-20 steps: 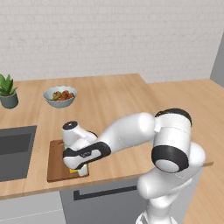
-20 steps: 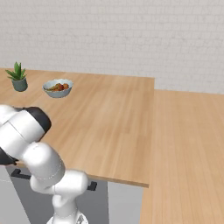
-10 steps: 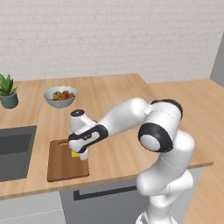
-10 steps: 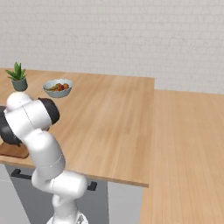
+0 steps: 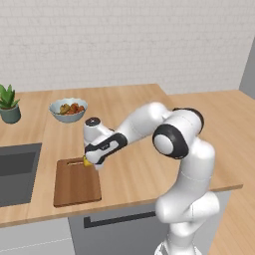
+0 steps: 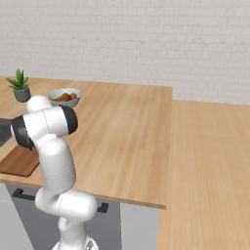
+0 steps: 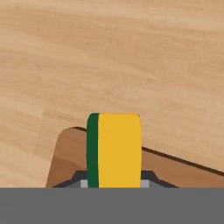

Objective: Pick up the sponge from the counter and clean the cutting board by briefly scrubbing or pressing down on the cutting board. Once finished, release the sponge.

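Two jaws of the gripper (image 5: 90,162) pinch the sponge (image 5: 87,162) narrowly, green face at 9 o'clock and yellow foam at 3 in the hand view, over the cutting board (image 5: 75,182) corner, with the bare counter (image 5: 134,169) spreading from 12 round to 3 o'clock.

The jaws clamp the sponge (image 5: 87,161) at the cutting board's (image 5: 77,183) far edge.
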